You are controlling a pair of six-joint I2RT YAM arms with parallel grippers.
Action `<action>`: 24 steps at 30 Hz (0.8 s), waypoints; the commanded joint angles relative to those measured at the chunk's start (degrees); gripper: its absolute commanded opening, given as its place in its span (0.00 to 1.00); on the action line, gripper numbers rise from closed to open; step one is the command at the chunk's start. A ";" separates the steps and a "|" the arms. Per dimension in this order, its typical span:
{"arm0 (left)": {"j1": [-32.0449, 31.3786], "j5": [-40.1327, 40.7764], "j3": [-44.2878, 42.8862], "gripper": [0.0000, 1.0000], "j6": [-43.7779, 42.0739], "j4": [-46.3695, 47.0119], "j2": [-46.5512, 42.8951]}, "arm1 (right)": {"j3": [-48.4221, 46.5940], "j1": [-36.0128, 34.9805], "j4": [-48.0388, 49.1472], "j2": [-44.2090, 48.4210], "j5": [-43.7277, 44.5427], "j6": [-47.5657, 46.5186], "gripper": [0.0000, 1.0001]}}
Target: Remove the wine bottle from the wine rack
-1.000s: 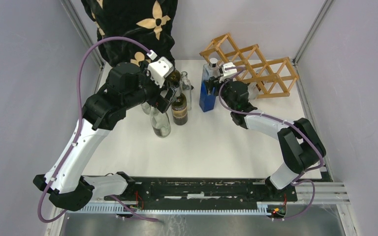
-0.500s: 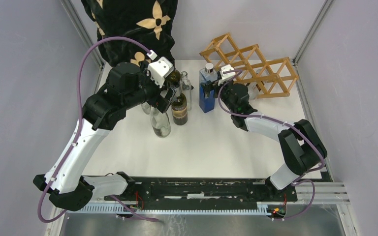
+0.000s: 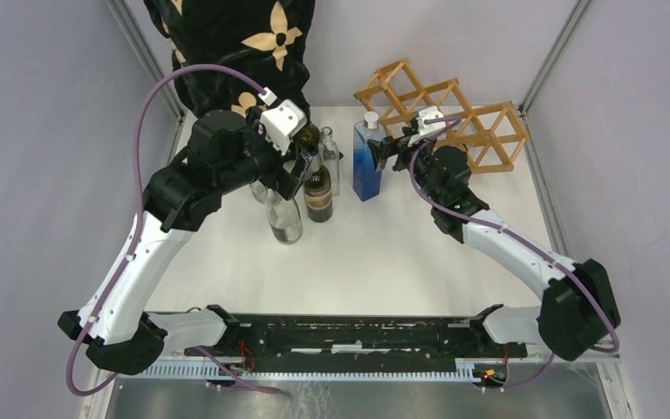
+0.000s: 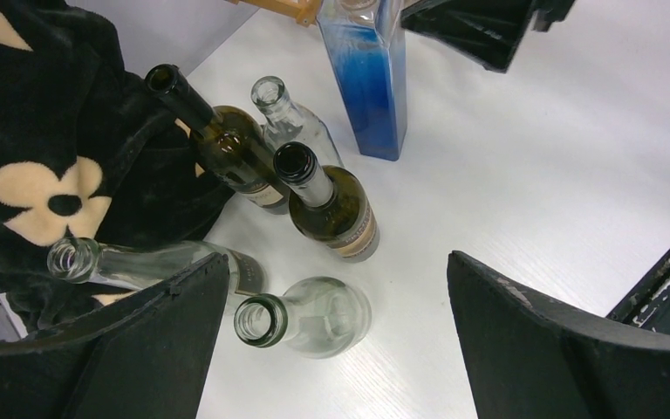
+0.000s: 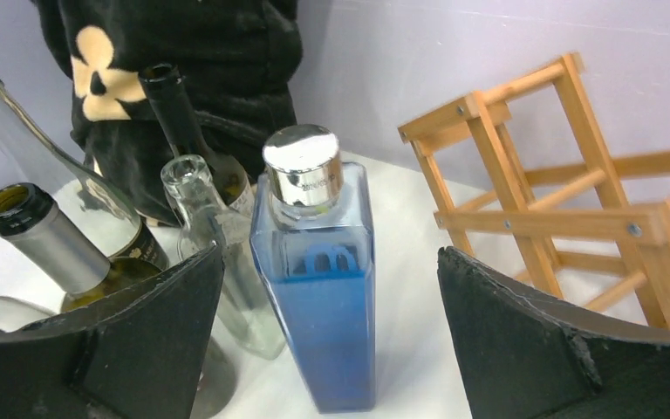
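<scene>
The wine bottle (image 3: 368, 161), tall, square and blue with a silver cap, stands upright on the white table just left of the wine rack (image 3: 454, 118). The rack is a tan wooden lattice at the back right, and my right arm hides part of it. My right gripper (image 3: 386, 150) is open, level with the bottle's upper part on its right side. In the right wrist view the bottle (image 5: 327, 297) stands free ahead of the spread fingers of that gripper (image 5: 329, 253). My left gripper (image 4: 338, 260) hangs open over a cluster of bottles, holding nothing.
Left of the blue bottle stand a dark labelled bottle (image 3: 318, 196), a clear bottle (image 3: 284, 218) and a slim clear one (image 3: 329, 157). A black flowered blanket hangs at the back. Grey walls close both sides.
My right gripper has opened and drawn back to the right from the blue bottle, which stays upright. The right arm's elbow has swung right. The left arm has not moved.
</scene>
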State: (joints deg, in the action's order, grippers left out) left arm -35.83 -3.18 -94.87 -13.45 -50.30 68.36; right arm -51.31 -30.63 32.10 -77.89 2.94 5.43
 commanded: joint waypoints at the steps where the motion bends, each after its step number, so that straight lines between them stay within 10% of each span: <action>1: 0.15 -0.41 -2.60 1.00 -1.77 1.62 -0.85 | -3.88 0.97 -18.34 7.29 8.20 8.76 0.98; 10: 0.15 -1.19 -2.47 1.00 -2.04 1.36 -0.71 | 2.39 15.40 -40.37 10.28 6.72 28.91 0.98; 24: 0.15 -1.85 -3.59 1.00 -2.31 0.50 -0.40 | 7.19 21.38 -23.34 -0.64 15.20 46.34 0.98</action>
State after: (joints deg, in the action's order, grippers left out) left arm -35.83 -3.68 -95.94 -13.56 -50.87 68.34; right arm -43.53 -10.07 0.19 -74.59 14.90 43.99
